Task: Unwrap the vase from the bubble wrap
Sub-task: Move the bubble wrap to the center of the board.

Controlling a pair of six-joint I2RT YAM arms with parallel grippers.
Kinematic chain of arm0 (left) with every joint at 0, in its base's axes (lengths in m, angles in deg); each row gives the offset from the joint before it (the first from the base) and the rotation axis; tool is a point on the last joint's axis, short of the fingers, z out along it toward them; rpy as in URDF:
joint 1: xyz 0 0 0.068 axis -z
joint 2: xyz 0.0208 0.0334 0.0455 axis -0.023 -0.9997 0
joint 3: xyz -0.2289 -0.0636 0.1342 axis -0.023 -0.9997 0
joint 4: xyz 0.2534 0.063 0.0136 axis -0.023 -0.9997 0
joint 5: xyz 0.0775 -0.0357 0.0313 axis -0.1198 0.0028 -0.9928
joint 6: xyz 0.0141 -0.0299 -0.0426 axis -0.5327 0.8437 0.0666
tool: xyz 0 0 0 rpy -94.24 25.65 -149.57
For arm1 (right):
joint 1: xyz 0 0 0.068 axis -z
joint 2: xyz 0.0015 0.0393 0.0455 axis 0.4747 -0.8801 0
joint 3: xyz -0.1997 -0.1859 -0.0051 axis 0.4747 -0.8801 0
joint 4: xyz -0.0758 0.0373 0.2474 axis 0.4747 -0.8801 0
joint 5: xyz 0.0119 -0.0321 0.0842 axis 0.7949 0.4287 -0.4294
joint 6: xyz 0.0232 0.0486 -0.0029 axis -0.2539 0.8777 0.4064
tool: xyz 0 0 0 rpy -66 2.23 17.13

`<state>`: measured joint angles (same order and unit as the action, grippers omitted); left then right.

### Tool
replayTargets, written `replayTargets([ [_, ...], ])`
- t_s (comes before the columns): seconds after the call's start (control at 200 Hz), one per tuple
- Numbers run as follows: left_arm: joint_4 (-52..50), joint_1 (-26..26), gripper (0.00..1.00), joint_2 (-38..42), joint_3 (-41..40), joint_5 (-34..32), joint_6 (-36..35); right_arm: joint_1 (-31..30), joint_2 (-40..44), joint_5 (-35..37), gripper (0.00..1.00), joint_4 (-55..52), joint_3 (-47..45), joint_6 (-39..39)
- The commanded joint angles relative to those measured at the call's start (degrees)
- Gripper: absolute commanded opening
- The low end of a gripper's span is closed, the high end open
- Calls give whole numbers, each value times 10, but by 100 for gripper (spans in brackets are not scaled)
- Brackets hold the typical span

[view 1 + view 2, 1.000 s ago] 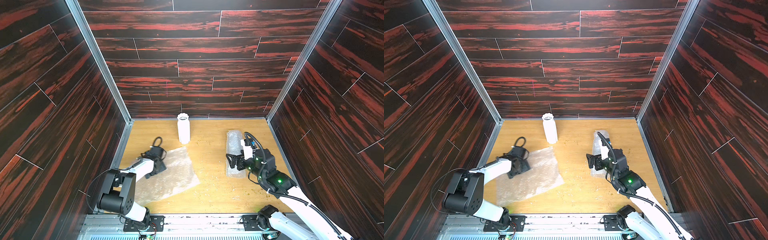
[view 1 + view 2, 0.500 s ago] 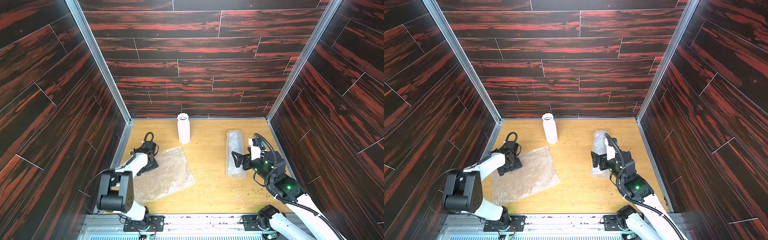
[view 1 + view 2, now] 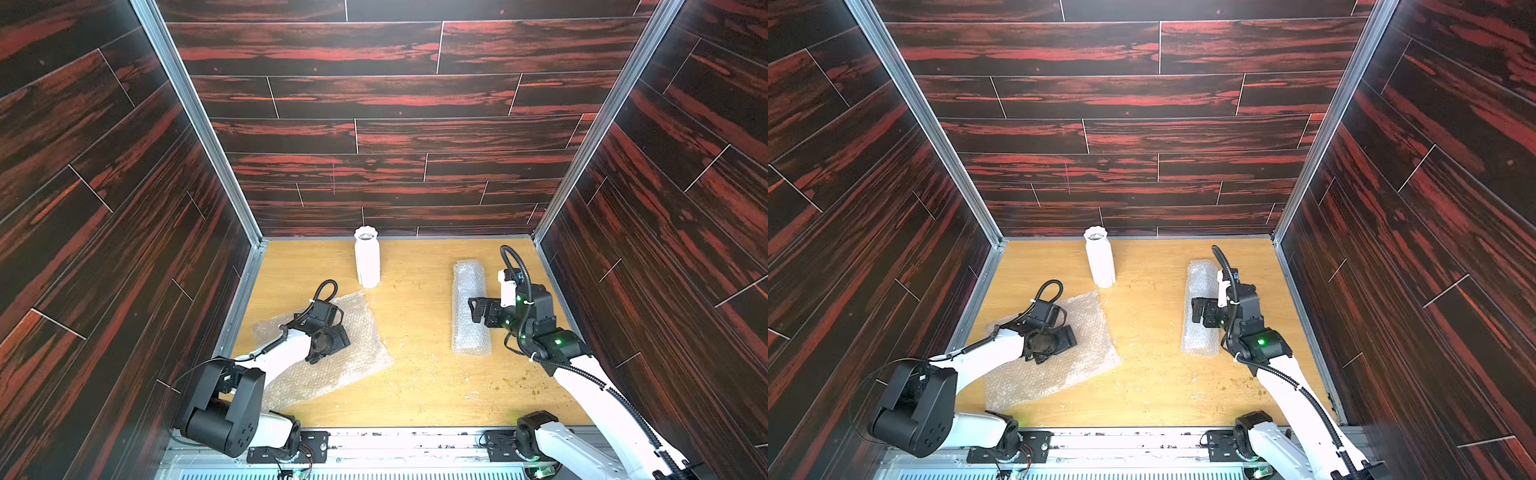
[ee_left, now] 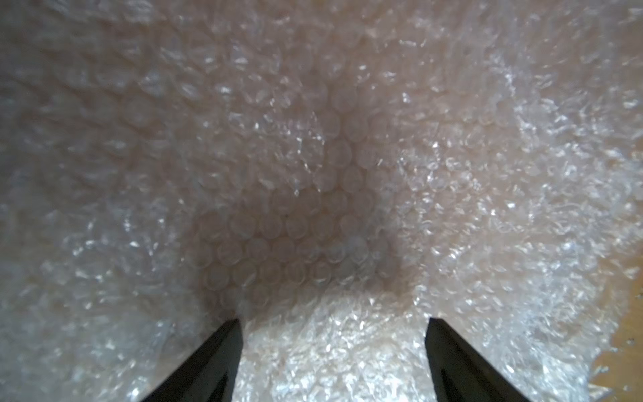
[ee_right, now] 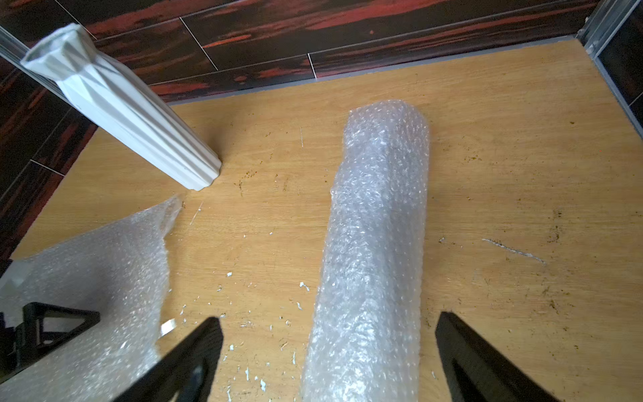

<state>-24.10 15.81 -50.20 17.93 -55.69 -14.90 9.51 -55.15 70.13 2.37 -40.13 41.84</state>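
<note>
Left side: left gripper (image 4: pixel 334 322) is released, jaws spread, nothing between them, poised low over the flat bubble wrap sheet (image 3: pixel 357 361), which lies spread on the bench (image 3: pixel 424 374).

Centre back: white ribbed vase (image 3: pixel 367 262) stands upright and bare, just beyond the sheet's far corner, apart from it.

Right side: bubble wrap roll (image 3: pixel 467 282) lies lengthwise; right gripper (image 5: pixel 328 316) is released, jaws wide, high above the bench, no contact visible.

Progress, as judged: the vase is already out of its wrap, so the main step looks done. The roll remains rolled; whether it holds anything cannot be told.

Views: the left wrist view shows mostly bubbles, no placement. The right wrist view shows white flakes (image 5: pixel 302 286) scattered on the bench.
</note>
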Motion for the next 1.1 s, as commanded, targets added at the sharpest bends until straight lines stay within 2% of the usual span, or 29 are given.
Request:
replayTargets([
  [0.0,-4,-9,87,-13,-5,-21,-1,2,-3,1,99,-12,32,12],
  [0.2,-25,-81,86,19,-28,-42,-28,3,-18,14,99,-16,47,7],
  [0.286,-58,-89,86,47,-14,-96,-28,8,-26,11,99,-9,46,7],
  [0.401,-59,-93,86,75,3,-109,-20,31,-34,-22,99,12,42,23],
  [0.506,-70,-92,86,82,25,-99,-37,57,-38,-60,99,33,38,39],
  [0.656,-83,-83,89,119,36,-51,-68,108,-53,-97,99,52,29,47],
  [0.716,-65,-62,89,141,34,-25,-65,149,-64,-126,99,72,18,60],
  [0.807,15,11,89,141,37,13,-30,217,-93,-203,99,116,6,99],
  [0.892,117,98,91,75,79,60,1,278,-129,-289,99,183,-14,154],
  [0.952,174,147,92,11,128,83,8,298,-153,-311,99,208,-20,175],
  [1.017,223,176,94,-60,182,102,21,308,-173,-313,99,213,-20,175],
  [1.097,285,184,95,-145,239,138,49,310,-188,-304,99,217,-25,172],
])
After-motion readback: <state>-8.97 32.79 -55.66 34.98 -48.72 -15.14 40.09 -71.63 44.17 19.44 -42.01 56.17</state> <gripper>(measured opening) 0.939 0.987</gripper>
